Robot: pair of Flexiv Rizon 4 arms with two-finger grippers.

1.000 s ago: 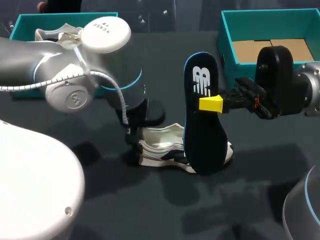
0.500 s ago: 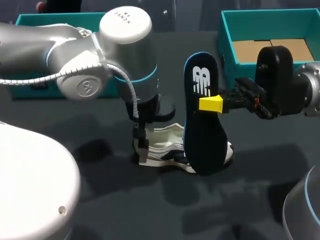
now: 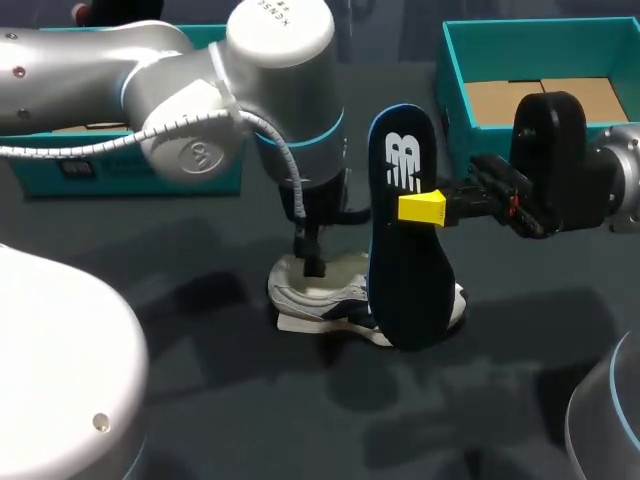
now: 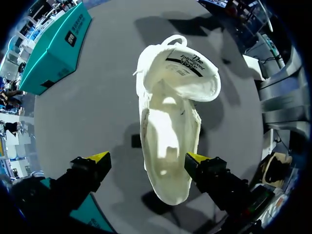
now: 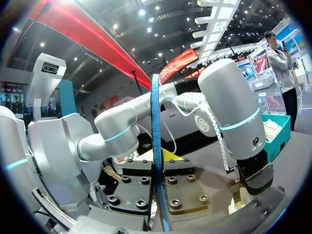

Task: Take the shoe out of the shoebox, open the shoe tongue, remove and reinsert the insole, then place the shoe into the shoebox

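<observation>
A white shoe (image 3: pixel 318 298) stands on its sole on the dark table, partly behind the insole. From above, my left gripper (image 3: pixel 313 262) hangs open over its opening. In the left wrist view the shoe (image 4: pixel 170 146) shows its empty inside and its folded-back tongue (image 4: pixel 192 73), and its heel part lies between the spread fingers of the left gripper (image 4: pixel 147 158). My right gripper (image 3: pixel 425 208) is shut on the dark insole (image 3: pixel 405 240), holding it upright on its edge in front of the shoe. The right wrist view shows the insole (image 5: pixel 156 141) edge-on between the right gripper's (image 5: pixel 159 163) fingers.
An open teal shoebox (image 3: pixel 452 80) with a bare cardboard floor stands at the back right, behind my right arm. A second teal box (image 3: pixel 120 165) sits at the back left, mostly hidden by my left arm; it also shows as the teal box (image 4: pixel 51 48) beyond the shoe.
My left arm has swung to the right, bringing its open gripper from the shoe's heel end to above the shoe's opening. The right arm and the insole have stayed put.
</observation>
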